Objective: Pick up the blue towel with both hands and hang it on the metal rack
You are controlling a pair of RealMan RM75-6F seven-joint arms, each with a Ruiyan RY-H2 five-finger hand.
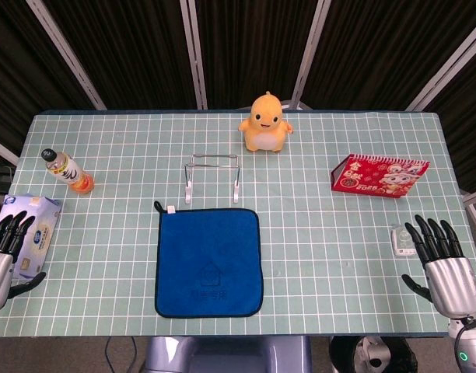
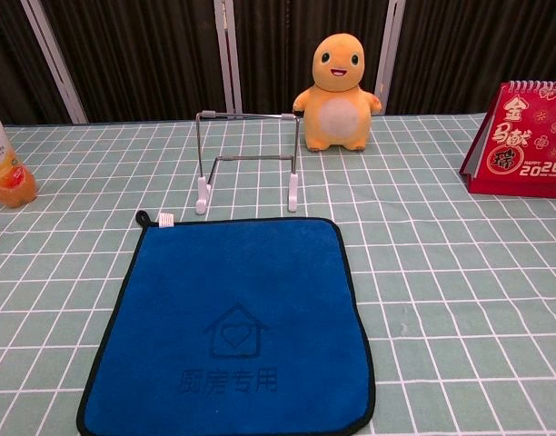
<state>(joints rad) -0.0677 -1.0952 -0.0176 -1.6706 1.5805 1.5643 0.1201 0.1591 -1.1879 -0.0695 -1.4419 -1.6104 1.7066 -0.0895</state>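
While the blue towel (image 1: 208, 263) lies flat near the front edge of the table (image 1: 339, 233), nothing is touching it. It is spread out in a square, with a small loop and a white tag at its back left corner. A little house with a heart is printed on it, and you can see that best in the chest view.

At 12 o'clock from the towel, just behind it, stands the metal rack (image 1: 212, 177). It is upright on white feet and does not touch the towel.

At 12 o'clock from the rack, a bit to the right, sits an orange toy dinosaur (image 1: 265, 123), smiling.

At 2 o'clock from the towel, well apart, stands a red calendar (image 1: 379, 176). At 10 o'clock lies a drink bottle (image 1: 67, 171) with orange juice in it. At 9 o'clock, by the left edge, lies a pack of tissues (image 1: 32, 233).

The left hand (image 1: 3, 252) is at 9 o'clock, far from the towel, next to the tissues. Its fingers are spread and hold nothing. The right hand (image 1: 442, 264) is at 3 o'clock, also far away. Its fingers are spread too and hold nothing. A small white thing (image 1: 401, 241) lies just beside its fingers; I cannot tell what it is.
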